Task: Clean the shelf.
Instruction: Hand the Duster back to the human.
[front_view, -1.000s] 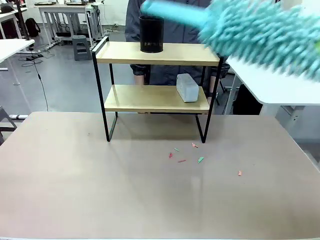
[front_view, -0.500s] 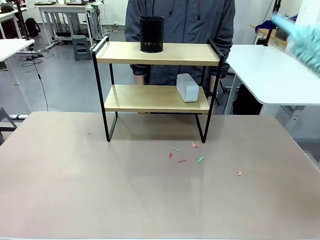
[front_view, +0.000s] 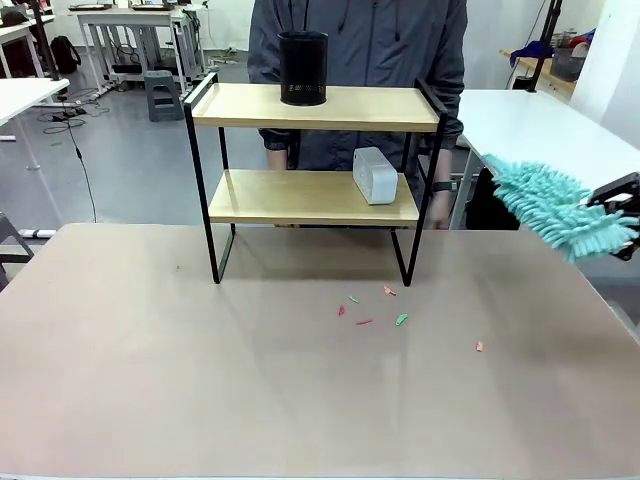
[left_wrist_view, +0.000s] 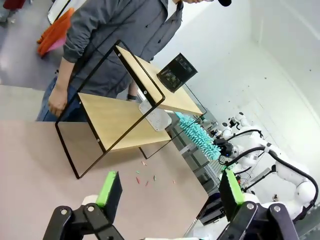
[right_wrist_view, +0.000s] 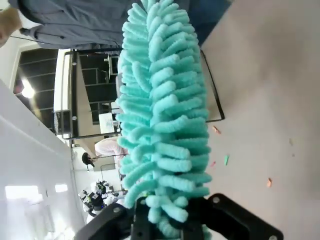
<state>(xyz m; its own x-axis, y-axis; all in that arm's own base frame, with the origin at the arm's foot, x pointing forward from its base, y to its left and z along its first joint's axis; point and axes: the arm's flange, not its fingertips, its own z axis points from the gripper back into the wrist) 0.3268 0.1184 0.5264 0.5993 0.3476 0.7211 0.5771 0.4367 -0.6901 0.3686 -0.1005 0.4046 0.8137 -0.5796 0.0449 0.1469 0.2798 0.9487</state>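
The shelf (front_view: 313, 165) stands far on the table (front_view: 150, 370), scraps (front_view: 372, 310) before it, a person (front_view: 360, 50) behind.

The fluffy turquoise chenille duster (front_view: 545, 208) has dropped away from the camera. A second ago it filled the upper right as a large blur; half a second ago it showed at the upper right edge. Now it juts left from the right gripper (front_view: 622, 215), clamped on its base, low at the right edge.
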